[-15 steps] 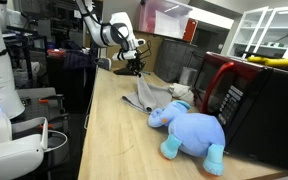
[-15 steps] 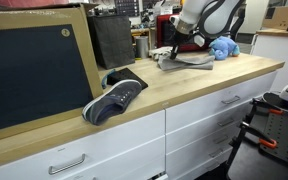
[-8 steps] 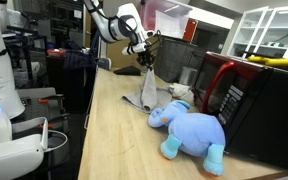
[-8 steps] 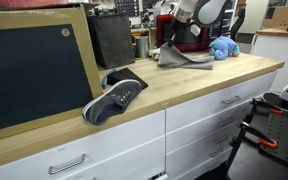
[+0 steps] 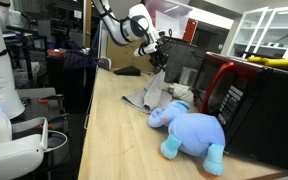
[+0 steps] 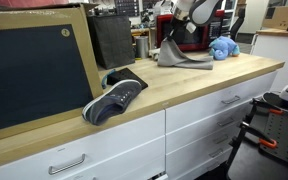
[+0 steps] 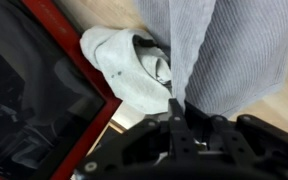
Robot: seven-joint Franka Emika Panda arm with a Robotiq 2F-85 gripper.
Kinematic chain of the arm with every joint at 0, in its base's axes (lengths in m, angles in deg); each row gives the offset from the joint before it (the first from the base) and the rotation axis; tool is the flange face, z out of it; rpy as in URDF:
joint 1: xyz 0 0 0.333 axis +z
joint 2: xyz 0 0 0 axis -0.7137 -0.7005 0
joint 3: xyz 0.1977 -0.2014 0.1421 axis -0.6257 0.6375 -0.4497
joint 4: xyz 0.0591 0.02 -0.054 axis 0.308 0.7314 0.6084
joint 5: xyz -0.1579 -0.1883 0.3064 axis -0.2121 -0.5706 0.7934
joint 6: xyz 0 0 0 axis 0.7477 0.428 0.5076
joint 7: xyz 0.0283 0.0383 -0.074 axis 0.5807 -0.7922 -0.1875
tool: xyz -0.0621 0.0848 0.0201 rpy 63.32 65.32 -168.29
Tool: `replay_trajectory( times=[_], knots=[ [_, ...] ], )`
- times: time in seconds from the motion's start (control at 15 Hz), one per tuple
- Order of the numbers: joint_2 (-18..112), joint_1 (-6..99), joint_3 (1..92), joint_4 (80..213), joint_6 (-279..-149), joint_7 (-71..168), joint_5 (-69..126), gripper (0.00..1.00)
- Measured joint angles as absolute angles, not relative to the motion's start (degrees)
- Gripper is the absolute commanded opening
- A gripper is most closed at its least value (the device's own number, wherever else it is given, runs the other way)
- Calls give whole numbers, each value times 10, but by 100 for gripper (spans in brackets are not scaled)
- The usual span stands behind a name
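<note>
My gripper point(image 5: 160, 61) is shut on the top edge of a grey cloth point(image 5: 154, 92) and holds it up above the wooden counter point(image 5: 114, 140). The cloth hangs down from the jaws, and its lower end still rests on the counter. In the wrist view the grey cloth point(image 7: 224, 50) drapes away from the gripper point(image 7: 179, 108), whose jaws pinch a fold of it. Below lies a crumpled white sock point(image 7: 124, 65), next to the red-framed microwave point(image 7: 34, 100). In an exterior view the gripper point(image 6: 181, 22) holds the cloth point(image 6: 179, 55) at the far end of the counter.
A blue plush elephant point(image 5: 192, 130) lies on the counter near the cloth, seen too as the elephant point(image 6: 222, 47). The black and red microwave point(image 5: 249, 100) stands along the counter's side. A dark sneaker point(image 6: 116, 97) rests near a brown box with a dark side.
The gripper has risen and moved toward the microwave, pulling the grey cloth higher. The jaws stayed shut.
</note>
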State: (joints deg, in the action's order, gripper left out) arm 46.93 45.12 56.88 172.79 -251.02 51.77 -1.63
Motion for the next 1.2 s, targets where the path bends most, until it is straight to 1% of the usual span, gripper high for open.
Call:
replay_trajectory(
  times=[0.8, 0.87, 0.93, 1.0, 1.2],
  knots=[
    [358, 528, 711, 1595, -2463, 347, -62, 2],
    [350, 536, 724, 1588, -2463, 333, -66, 4],
    [342, 544, 738, 1581, -2463, 319, -67, 32],
    [335, 553, 752, 1574, -2463, 303, -67, 32],
    [326, 573, 784, 1562, -2459, 259, -67, 53]
  ],
)
